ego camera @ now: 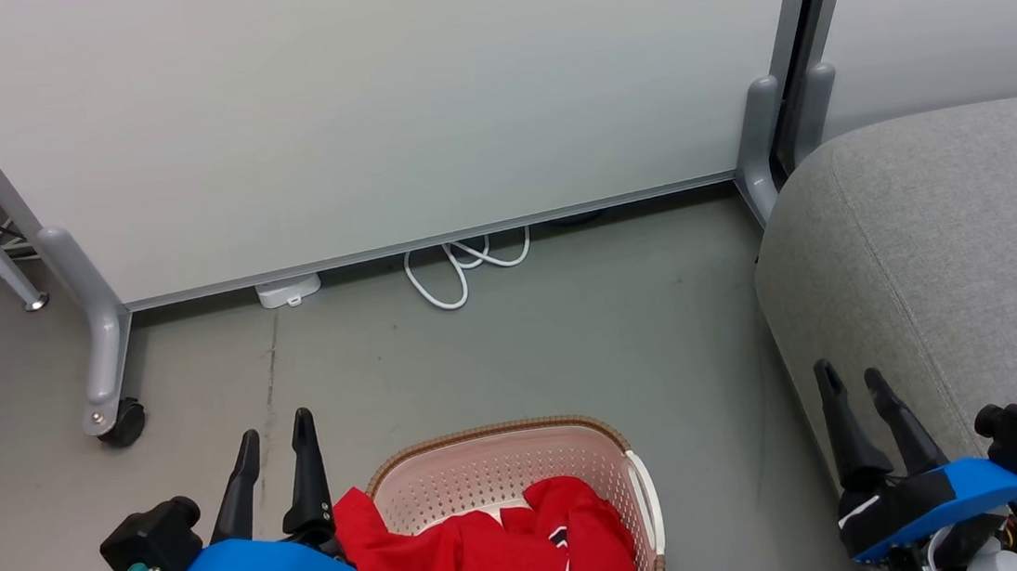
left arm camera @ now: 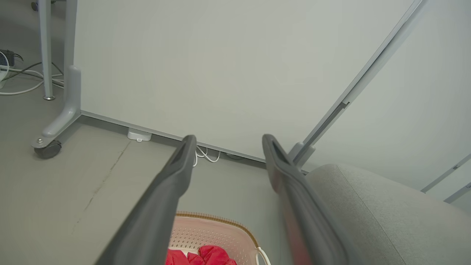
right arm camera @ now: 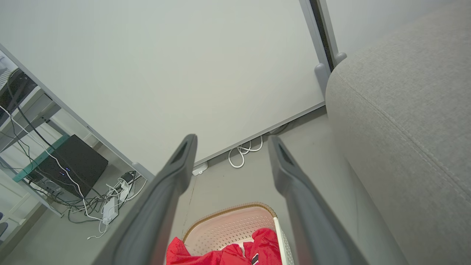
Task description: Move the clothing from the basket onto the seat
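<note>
We hold our left gripper (ego camera: 275, 424) and right gripper (ego camera: 846, 370) above the floor, fingers spread apart and gripping nothing. The red clothing (ego camera: 488, 558) lies heaped in the cream basket (ego camera: 489, 469), one fold draped over its left rim. The grey seat (ego camera: 952, 243) stands just to the right.

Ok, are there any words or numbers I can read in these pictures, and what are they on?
None can be read.
Red clothes in the basket: a black-and-white mark shows in a fold, too crumpled to read.
</note>
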Controlling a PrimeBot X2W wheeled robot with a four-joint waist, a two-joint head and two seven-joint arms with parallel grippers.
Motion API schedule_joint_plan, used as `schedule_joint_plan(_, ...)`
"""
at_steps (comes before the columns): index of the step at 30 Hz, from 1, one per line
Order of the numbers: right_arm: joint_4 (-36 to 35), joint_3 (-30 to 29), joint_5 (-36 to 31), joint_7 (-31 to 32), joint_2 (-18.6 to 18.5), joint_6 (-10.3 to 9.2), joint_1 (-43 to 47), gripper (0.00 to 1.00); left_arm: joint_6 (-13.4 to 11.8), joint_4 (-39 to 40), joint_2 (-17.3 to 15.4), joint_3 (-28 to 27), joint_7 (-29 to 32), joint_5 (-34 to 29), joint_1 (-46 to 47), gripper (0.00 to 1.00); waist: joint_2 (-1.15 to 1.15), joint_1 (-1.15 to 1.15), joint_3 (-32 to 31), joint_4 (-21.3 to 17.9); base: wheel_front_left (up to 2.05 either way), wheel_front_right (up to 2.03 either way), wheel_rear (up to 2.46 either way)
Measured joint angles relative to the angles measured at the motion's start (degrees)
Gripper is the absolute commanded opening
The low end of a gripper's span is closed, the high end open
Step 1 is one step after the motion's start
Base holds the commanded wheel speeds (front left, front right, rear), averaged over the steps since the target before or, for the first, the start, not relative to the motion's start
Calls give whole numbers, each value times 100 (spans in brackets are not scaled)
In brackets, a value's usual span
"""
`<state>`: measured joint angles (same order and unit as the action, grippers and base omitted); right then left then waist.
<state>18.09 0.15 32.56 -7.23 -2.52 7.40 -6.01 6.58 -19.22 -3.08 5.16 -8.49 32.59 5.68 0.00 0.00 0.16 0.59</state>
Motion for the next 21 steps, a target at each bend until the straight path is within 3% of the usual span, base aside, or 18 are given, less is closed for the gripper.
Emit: schedule_joint_plan(21,-1,96,-1144,-196,-8,1,-48,100,52,-301,-15,120,-281,-858,88,100,0,0,-24,17,0,0,0)
